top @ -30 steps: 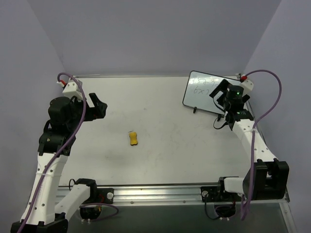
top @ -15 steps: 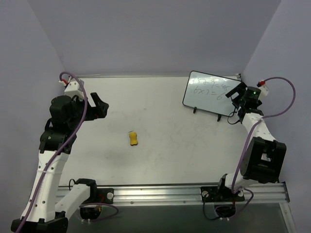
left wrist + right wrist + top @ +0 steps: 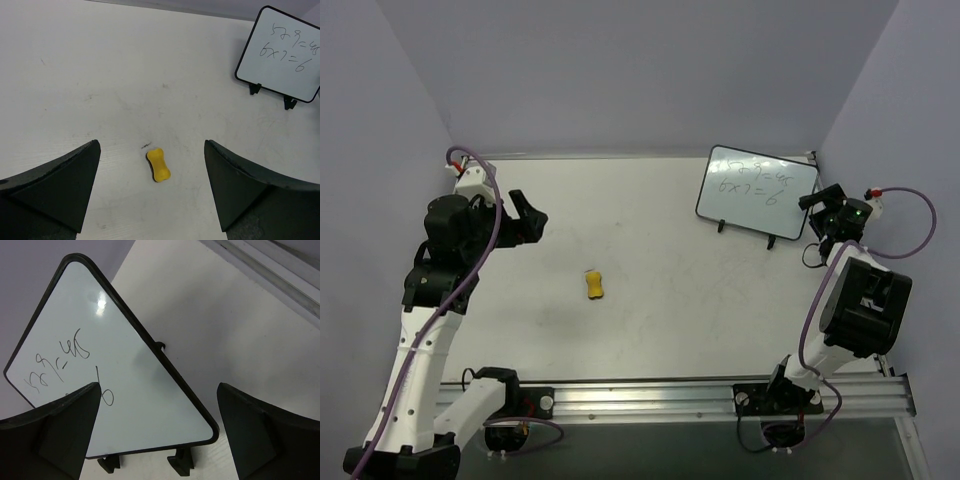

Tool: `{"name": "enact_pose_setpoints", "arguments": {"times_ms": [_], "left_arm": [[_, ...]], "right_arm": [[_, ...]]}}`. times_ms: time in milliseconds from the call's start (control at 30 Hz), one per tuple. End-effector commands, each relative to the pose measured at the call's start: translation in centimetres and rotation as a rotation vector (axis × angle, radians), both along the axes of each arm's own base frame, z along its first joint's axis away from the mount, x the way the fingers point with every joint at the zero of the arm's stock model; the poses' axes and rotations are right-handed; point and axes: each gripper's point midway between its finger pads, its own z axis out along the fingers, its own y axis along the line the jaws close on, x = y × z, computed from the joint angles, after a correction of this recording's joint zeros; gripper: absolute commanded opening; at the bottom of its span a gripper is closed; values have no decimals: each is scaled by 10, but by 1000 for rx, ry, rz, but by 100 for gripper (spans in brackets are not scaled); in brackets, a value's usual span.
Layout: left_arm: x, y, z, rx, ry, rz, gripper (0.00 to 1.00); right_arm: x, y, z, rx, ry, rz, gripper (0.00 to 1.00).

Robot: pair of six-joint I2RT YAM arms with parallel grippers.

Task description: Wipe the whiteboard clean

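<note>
Right arm had swung off the whiteboard (image 3: 757, 193) since a second earlier. Then its wrist hung over the board's right end; now it was folded back along the desk's right edge. Right pincer (image 3: 819, 200) sat just beside the board's right end, jaws wide, nothing between them. Left arm had barely shifted; board and eraser lay as before.

Near edge: one metal rail (image 3: 650, 395) ran across the front of the desk (image 3: 670, 320), with both arm bases on it. Broad bare surface from there to mid-desk, open for movement.

Mid-desk: one yellow eraser (image 3: 595, 285), bone-shaped, lying alone, well apart from everything. Left wrist view showed it ahead of and between the fingers, untouched.

Left side, a little farther: left pincer (image 3: 532, 226) hung above the desk, jaws wide, empty, aimed toward the right.

Far right corner: one whiteboard, propped on two black feet (image 3: 722, 226), leaning back, face toward the near side. Long axis ran left to right, right end slightly nearer than the left. Two lines of dark handwriting on it. Its far edge was close to the back wall and its right end near the side wall, with the right pincer in that gap. Open desk lay to its left and in front.

Count: two arms, two pincers, one board, one eraser.

Bounds: purple walls (image 3: 640, 80) on left, back and right.
</note>
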Motion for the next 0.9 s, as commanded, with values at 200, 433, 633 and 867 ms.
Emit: {"name": "enact_pose_setpoints", "arguments": {"times_ms": [200, 433, 633, 867], "left_arm": [[3, -5, 14, -29, -56, -22, 94], [3, -6, 14, -30, -54, -25, 94], [5, -8, 11, -30, -45, -34, 94], [6, -9, 9, -28, -39, -38, 94]], "right_arm": [[24, 13, 46, -16, -259, 94, 92], [32, 8, 49, -37, -303, 100, 91], [47, 4, 48, -17, -349, 104, 88], [51, 9, 57, -32, -406, 128, 86]]}}
